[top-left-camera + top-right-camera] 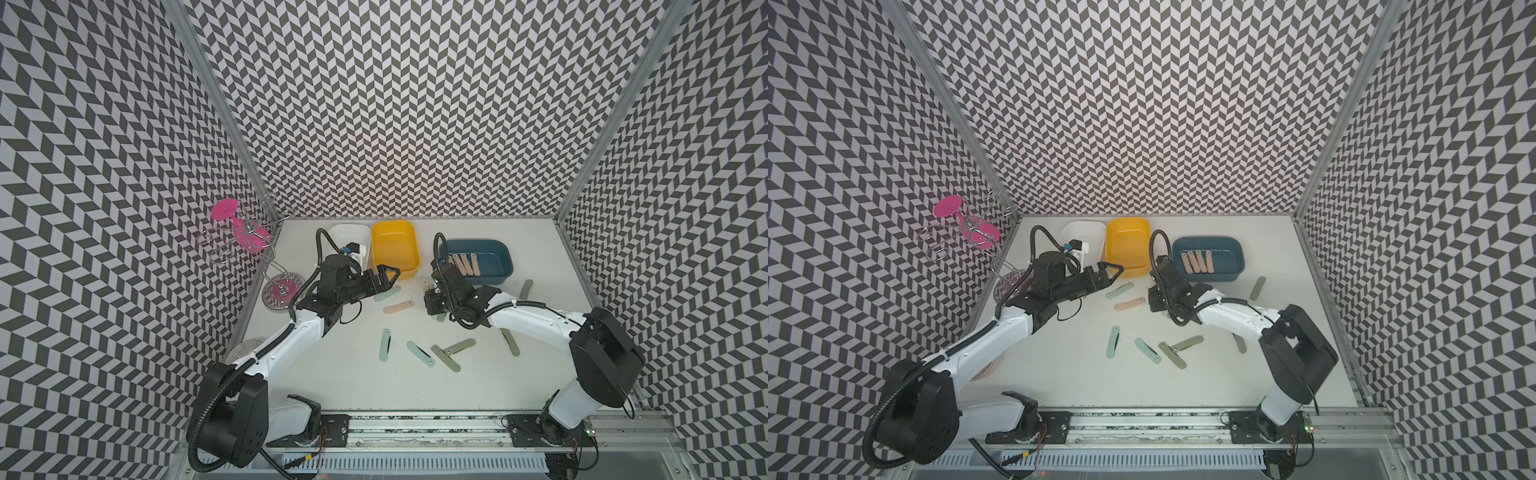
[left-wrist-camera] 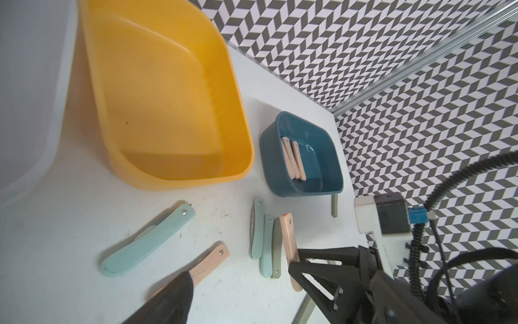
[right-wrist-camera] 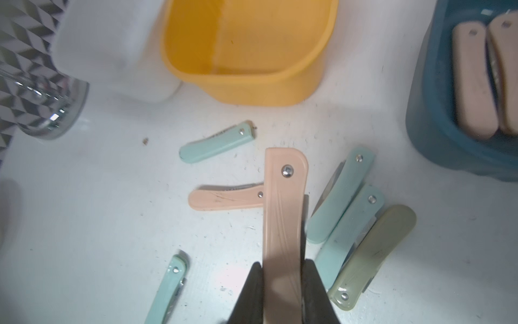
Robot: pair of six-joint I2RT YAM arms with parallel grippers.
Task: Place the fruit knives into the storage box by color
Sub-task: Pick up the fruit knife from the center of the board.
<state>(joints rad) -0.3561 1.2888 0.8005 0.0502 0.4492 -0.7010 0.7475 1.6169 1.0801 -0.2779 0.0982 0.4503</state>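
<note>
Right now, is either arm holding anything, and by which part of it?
The right arm's fingers pinch a peach-pink knife toward its end away from the rivet. The left arm's fingers are open, empty.

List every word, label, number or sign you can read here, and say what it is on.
None: no readable text anywhere.
Yellow box, blue box, white box: plain.
Peach knife held by the fingers of the right gripper: only a rivet, no lettering.

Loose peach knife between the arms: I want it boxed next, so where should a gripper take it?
Grip the loose peach knife at mid-length, across its narrow width, from straight above: it lies flat on the table, both long edges clear of the mint knife nearby.
</note>
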